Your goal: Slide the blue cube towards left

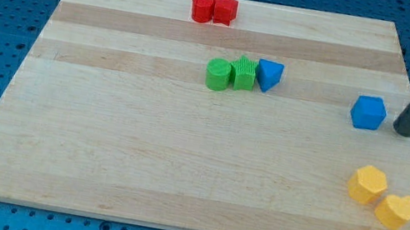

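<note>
The blue cube (369, 113) sits on the wooden board (139, 154) near the view's right edge. My tip (404, 132) rests on the board just to the right of the cube, a small gap apart and slightly lower in the view. The dark rod rises from it toward the view's top right corner.
A blue triangular block (269, 75) touches two green blocks (243, 73) (218, 75) in a row near the middle. Two red blocks (202, 8) (224, 8) sit together at the top edge. Two yellow blocks (367, 183) (396, 210) lie at the bottom right.
</note>
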